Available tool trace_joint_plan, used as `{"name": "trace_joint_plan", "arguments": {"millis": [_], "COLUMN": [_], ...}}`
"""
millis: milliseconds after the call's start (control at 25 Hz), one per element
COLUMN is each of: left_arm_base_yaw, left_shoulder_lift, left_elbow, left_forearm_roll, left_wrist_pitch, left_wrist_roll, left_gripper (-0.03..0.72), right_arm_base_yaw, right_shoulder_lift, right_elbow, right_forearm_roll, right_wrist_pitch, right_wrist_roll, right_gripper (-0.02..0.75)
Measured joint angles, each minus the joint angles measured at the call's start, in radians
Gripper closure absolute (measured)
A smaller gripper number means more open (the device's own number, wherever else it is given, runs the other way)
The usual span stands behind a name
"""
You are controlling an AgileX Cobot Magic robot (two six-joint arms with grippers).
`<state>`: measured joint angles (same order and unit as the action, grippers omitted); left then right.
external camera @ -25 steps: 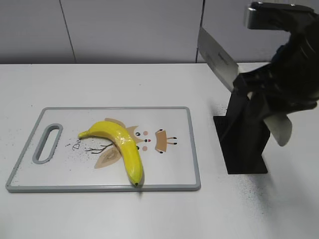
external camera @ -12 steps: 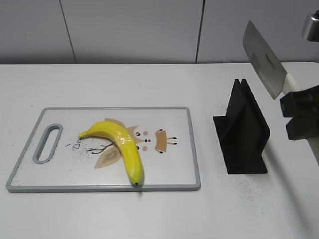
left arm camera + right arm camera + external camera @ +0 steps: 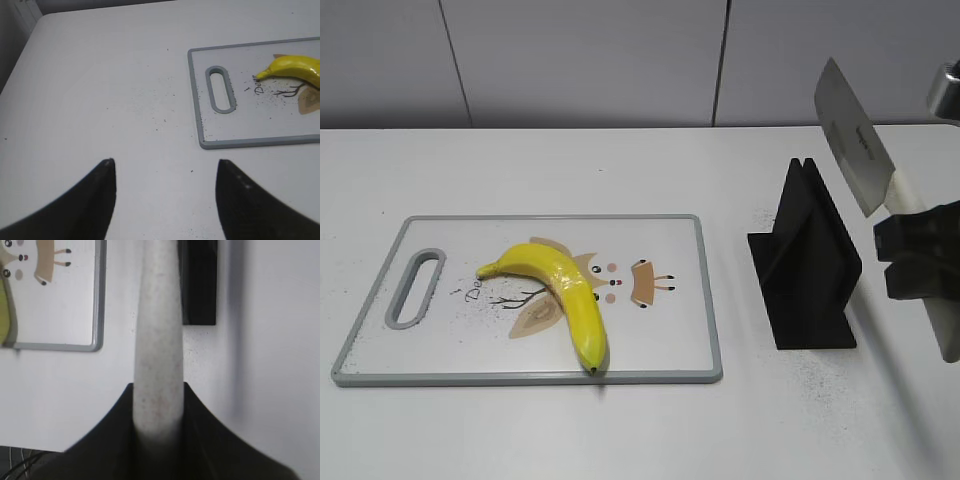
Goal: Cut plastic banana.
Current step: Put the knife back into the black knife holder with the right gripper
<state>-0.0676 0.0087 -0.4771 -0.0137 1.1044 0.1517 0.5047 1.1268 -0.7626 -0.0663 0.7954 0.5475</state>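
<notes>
Right gripper (image 3: 159, 412) around knife (image 3: 855, 150), above table (image 3: 620, 430)

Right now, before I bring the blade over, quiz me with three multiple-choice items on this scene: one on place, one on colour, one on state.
1. Where does the banana lie?
A. on the cutting board
B. on the bare table
C. in the knife stand

2. What colour is the knife stand?
A. white
B. black
C. yellow

3. What is the right claw doing?
A. hanging open
B. gripping the banana
C. shut on the knife

Answers: 1 A, it rests across the board's print. 2 B, the slotted stand is plainly black. 3 C, the handle sits clamped between its fingers.
</notes>
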Motion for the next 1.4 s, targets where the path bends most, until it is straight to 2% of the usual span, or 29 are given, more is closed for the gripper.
{"name": "trace_joint_plan", "arguments": {"millis": [840, 1120, 1200, 1400], "left_arm_base_yaw": [-0.004, -0.004, -0.004, -0.004], "left_shoulder_lift": [-0.002, -0.002, -0.002, -0.002], "left_elbow": [0.000, 0.000, 0.000, 0.000], "left_forearm_roll": [0.000, 0.000, 0.000, 0.000], "left_wrist_pitch": [-0.004, -0.004, -0.004, -0.004], "left_wrist_roll": [0.000, 0.000, 0.000, 0.000], "left_gripper": [0.103, 0.103, 0.103, 0.103], "right_arm_base_yaw": [0.000, 0.000, 0.000, 0.000], "right_shoulder_lift": [0.225, 0.244, 0.244, 0.244], "right_elbow": [0.004, 0.004, 0.004, 0.004], "right_forearm_roll": [-0.098, -0.082, -0.070, -0.068], "right_wrist_pitch": [-0.082, -0.084, -0.086, -0.091], "right_wrist_roll": [0.041, 0.049, 0.051, 0.051], "right_gripper": [0.577, 0.575, 0.521, 0.165]}}
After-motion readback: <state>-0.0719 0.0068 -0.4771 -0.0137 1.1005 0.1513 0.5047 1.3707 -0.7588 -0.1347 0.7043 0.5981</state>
